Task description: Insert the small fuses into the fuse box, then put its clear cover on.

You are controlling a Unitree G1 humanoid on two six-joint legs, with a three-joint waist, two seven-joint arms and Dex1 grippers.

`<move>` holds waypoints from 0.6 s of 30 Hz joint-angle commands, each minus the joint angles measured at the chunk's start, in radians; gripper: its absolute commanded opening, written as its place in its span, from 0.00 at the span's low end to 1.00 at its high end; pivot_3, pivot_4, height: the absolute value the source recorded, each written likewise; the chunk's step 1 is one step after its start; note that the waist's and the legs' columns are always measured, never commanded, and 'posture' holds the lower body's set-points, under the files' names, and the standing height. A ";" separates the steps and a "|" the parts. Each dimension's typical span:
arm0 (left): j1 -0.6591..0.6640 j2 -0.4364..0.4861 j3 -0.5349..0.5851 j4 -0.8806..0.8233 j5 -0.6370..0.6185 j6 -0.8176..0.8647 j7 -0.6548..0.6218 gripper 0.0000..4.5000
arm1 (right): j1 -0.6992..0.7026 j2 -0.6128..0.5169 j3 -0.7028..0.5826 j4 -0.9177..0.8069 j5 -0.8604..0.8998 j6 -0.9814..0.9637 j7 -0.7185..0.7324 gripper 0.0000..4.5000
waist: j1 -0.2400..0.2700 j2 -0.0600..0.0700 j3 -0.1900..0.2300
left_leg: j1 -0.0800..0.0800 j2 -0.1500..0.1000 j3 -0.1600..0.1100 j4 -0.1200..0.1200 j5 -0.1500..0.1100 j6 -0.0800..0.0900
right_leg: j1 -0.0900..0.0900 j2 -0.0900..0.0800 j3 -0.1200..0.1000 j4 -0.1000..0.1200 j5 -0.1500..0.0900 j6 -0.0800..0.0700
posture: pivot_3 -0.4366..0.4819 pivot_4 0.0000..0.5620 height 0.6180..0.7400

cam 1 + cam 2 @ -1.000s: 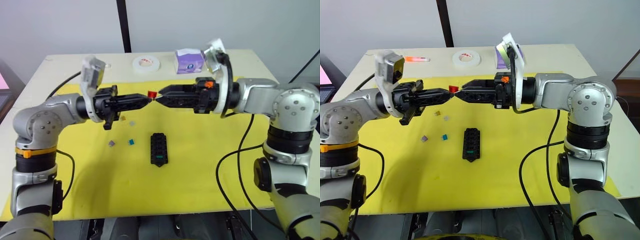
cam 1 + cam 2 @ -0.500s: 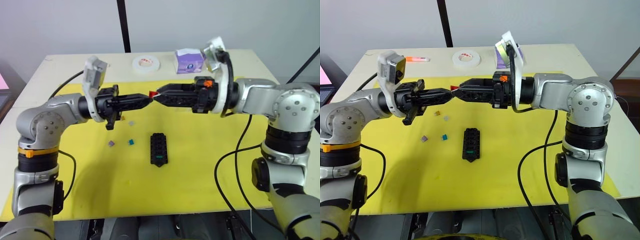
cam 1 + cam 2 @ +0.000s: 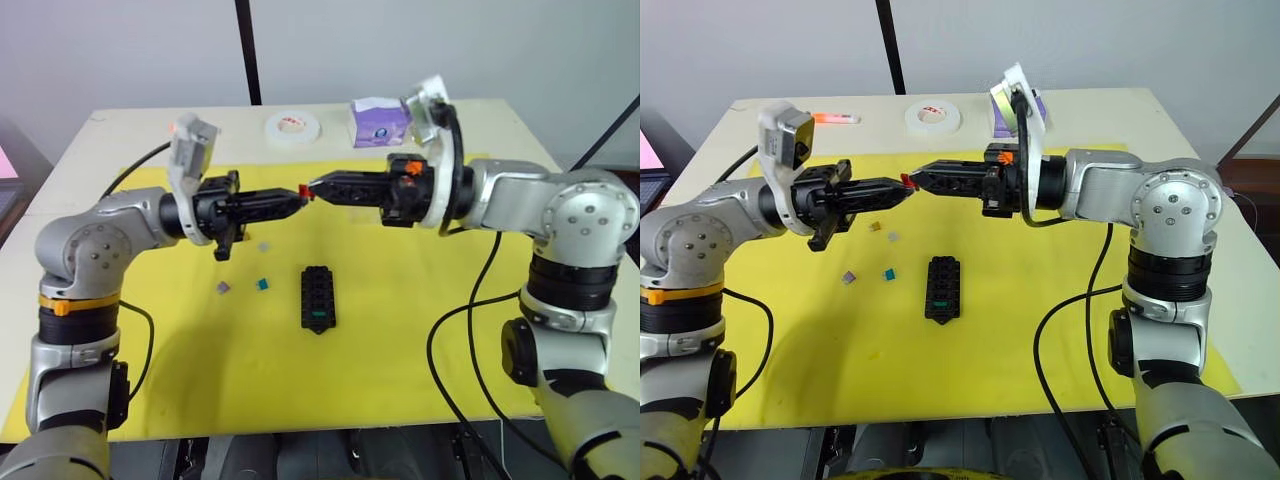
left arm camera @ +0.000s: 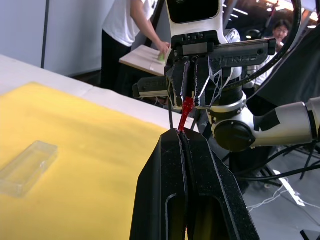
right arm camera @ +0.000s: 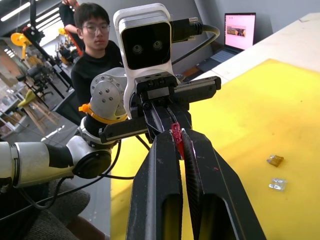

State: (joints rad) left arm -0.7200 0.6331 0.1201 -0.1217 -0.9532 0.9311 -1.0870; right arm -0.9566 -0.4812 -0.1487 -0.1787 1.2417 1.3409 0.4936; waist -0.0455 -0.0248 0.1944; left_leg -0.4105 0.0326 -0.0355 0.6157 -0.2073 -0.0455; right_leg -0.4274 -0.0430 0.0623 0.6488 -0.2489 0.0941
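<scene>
Tools meet tip to tip above the yellow mat, the left tool (image 3: 293, 199) and right tool (image 3: 318, 185) now both pinching the red fuse (image 3: 304, 190), a handover before the fuse box (image 3: 318, 297).

No text, label, brand or number can be read anywhere: the red mark on the white tape roll (image 3: 293, 125) and the print on the purple packet (image 3: 378, 121) stay illegible.

A robotics lab: a yellow mat (image 3: 400, 330) on a counter (image 3: 130, 130), a laptop (image 5: 239, 31), people at workbenches behind.
</scene>
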 commanded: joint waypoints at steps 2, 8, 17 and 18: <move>-0.017 0.014 0.005 -0.016 0.003 -0.009 -0.004 0.00 | -0.009 -0.001 -0.011 -0.037 0.037 -0.007 -0.001 0.00 | 0.000 0.000 0.000 | 0.000 0.000 0.000 0.000 0.000 0.000 | 0.000 0.000 0.000 0.000 0.000 0.000 | 0.48 0.27 1.00; -0.028 0.041 0.001 0.008 0.017 -0.011 -0.030 0.37 | -0.004 -0.006 -0.007 -0.035 0.038 -0.013 0.003 0.00 | 0.000 0.000 0.000 | 0.000 0.000 0.000 0.000 0.000 0.000 | 0.000 0.000 0.000 0.000 -0.001 -0.002 | 0.48 0.27 1.00; 0.046 0.206 -0.042 -0.005 0.160 -0.122 -0.160 1.00 | 0.093 -0.067 0.094 -0.078 -0.189 -0.244 0.176 0.00 | -0.001 0.000 0.000 | 0.000 0.000 0.000 -0.001 0.000 0.000 | 0.000 0.000 0.000 -0.001 -0.001 -0.002 | 0.48 0.27 1.00; 0.069 0.237 -0.059 -0.016 0.193 -0.155 -0.191 1.00 | 0.124 -0.087 0.126 -0.092 -0.258 -0.321 0.229 0.00 | -0.002 0.000 0.000 | 0.000 0.000 0.000 -0.001 0.000 0.000 | 0.000 0.000 0.000 -0.002 -0.001 -0.002 | 0.48 0.27 1.00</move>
State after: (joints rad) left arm -0.6653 0.8456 0.0710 -0.1122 -0.8081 0.8257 -1.2293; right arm -0.8461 -0.5520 -0.0467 -0.2366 1.0741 1.1286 0.6479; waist -0.0475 -0.0247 0.1944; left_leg -0.4104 0.0326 -0.0349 0.6136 -0.2074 -0.0455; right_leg -0.4276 -0.0431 0.0625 0.6458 -0.2504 0.0921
